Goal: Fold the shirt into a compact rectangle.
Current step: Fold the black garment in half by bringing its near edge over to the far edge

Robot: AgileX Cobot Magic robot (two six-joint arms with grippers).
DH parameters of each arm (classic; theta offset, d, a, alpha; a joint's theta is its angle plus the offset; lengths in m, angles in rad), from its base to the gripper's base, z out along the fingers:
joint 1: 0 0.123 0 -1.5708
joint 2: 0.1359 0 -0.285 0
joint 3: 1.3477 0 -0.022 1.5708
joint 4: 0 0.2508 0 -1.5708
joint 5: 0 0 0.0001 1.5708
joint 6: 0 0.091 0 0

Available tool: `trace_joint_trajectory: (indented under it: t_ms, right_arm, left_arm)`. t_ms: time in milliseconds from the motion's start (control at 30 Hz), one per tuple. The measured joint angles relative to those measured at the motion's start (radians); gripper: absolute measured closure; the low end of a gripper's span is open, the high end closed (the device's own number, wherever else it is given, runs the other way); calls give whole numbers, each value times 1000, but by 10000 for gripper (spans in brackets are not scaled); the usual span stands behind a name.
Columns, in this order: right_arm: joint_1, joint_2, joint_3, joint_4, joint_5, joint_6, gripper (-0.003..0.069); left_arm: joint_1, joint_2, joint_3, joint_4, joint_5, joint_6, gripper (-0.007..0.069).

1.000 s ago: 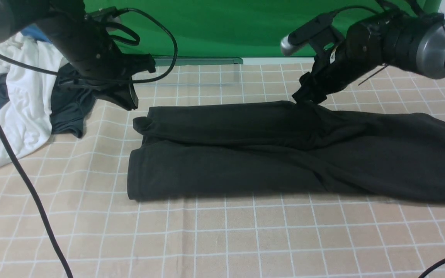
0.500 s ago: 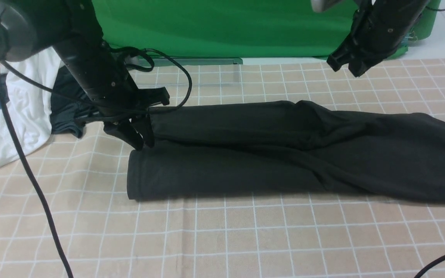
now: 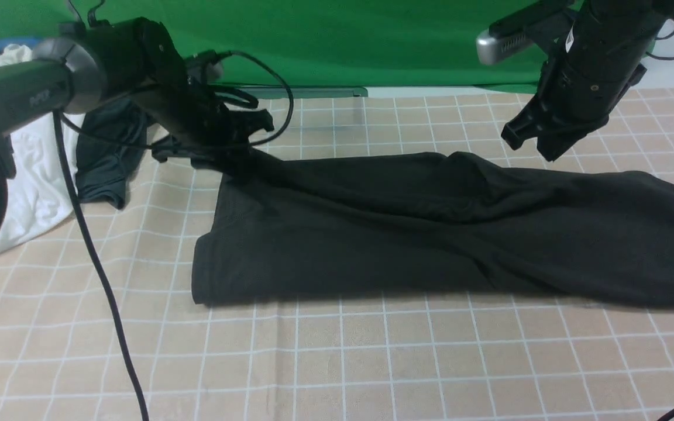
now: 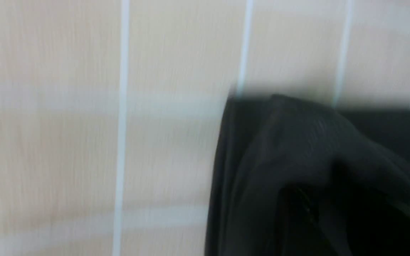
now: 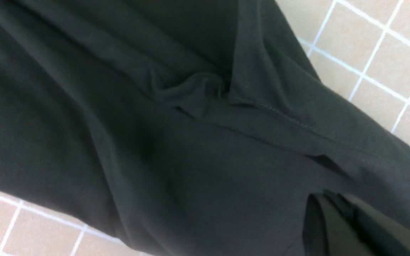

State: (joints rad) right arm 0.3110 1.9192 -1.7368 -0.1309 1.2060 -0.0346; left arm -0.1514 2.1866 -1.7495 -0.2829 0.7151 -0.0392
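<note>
Black T-shirt (image 3: 430,234) lies lengthwise-folded as a long band on the bench (image 3: 372,362), cross folds outstanding; right gripper (image 3: 547,147) clenched empty, left gripper (image 3: 233,153) at upper-left corner, state indeterminate.

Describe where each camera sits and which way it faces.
Front view: on the robot, centred, facing forward over the shirt; the left gripper and right gripper show.
Left wrist view: on the left wrist, facing down at a shirt corner; fingers unclear.
Right wrist view: on the right wrist, facing down at shirt folds; fingertips show.
Shared: all three see the shirt.
</note>
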Motion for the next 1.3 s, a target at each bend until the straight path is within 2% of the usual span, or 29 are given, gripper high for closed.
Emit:
trace_joint_trajectory:
  t_ms: [33,100,233,400,567,600,700,933,1300]
  right_arm:
    - [0,0,0,0,-3,1,631]
    - [0,0,0,0,-3,1,631]
    - [0,-2,10,5,9,1,631]
    - [0,-1,76,69,2,-16,613]
    - [25,28,119,119,-112,-169,445]
    - [42,46,119,125,-163,-222,355]
    - [63,70,120,131,-206,-297,280]
    - [71,139,120,131,-263,-377,271]
    - [71,185,120,131,-358,-377,286]
  left_arm:
    - [0,2,-14,0,-58,0,426]
    - [1,2,-36,1,-66,0,426]
    - [1,-3,-106,29,80,1,426]
    - [1,-40,-196,53,250,3,426]
    - [1,-66,-269,60,311,3,426]
    - [1,-67,-276,60,317,3,426]
    - [1,-64,-277,60,326,3,426]
    - [1,-61,-277,60,358,3,426]
    - [1,-61,-277,60,362,3,426]
